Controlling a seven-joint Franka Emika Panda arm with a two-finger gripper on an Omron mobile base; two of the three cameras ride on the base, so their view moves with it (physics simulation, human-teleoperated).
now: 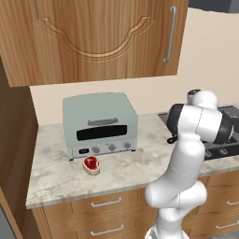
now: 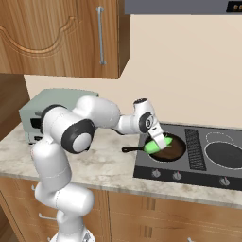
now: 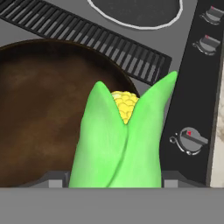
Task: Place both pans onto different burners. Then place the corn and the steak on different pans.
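My gripper [image 2: 158,139] is shut on the green corn [image 2: 158,143], holding it tilted just above the rusty brown skillet [image 2: 171,151]. That skillet sits on the front left burner of the dark cooktop [image 2: 189,166], its handle pointing left. In the hand view the corn [image 3: 120,135] shows yellow kernels at its tip and hangs over the skillet's [image 3: 39,109] right rim. The steak [image 1: 91,164] lies on the marble counter in front of the toaster oven. A dark round shape [image 2: 226,155] on the right front burner may be the grey pan; I cannot tell.
A pale green toaster oven [image 1: 100,123] stands at the back of the counter, left of the cooktop. The ribbed grille [image 2: 194,149] splits the cooktop, with knobs [image 2: 177,176] along its front. Wooden cabinets [image 1: 93,37] hang overhead.
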